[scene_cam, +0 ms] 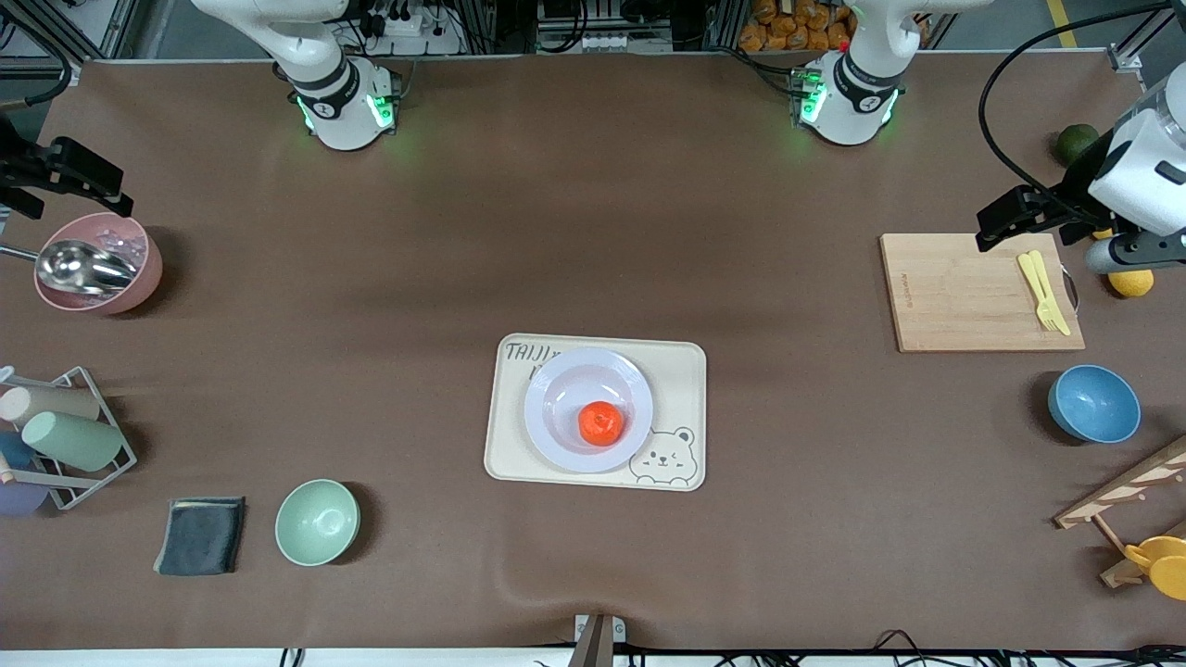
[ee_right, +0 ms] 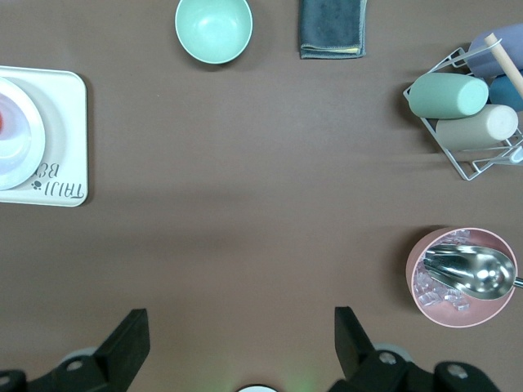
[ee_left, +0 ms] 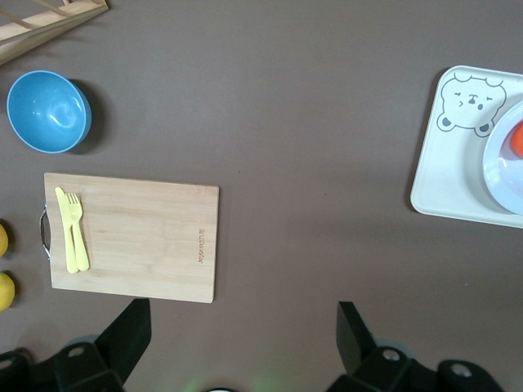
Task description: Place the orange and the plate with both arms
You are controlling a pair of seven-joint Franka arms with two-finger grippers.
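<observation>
The orange (scene_cam: 601,423) lies in the pale lavender plate (scene_cam: 556,435), which rests on the cream bear tray (scene_cam: 681,371) at the middle of the table. The plate (ee_left: 505,175) and the edge of the orange (ee_left: 517,140) also show in the left wrist view, and the plate's rim (ee_right: 16,135) shows in the right wrist view. My left gripper (scene_cam: 987,227) is open and empty, up over the wooden cutting board's edge (ee_left: 241,335). My right gripper (scene_cam: 93,185) is open and empty, up over the table beside the pink bowl (ee_right: 239,339). Both are well away from the tray.
A cutting board (scene_cam: 964,296) with a yellow fork and knife (scene_cam: 1042,292), lemons (scene_cam: 1132,282), a dark green fruit (scene_cam: 1077,142), a blue bowl (scene_cam: 1093,403) and a wooden rack (scene_cam: 1126,491) sit at the left arm's end. A pink bowl with scoop (scene_cam: 93,264), cup rack (scene_cam: 65,435), grey cloth (scene_cam: 201,534) and green bowl (scene_cam: 317,522) sit at the right arm's end.
</observation>
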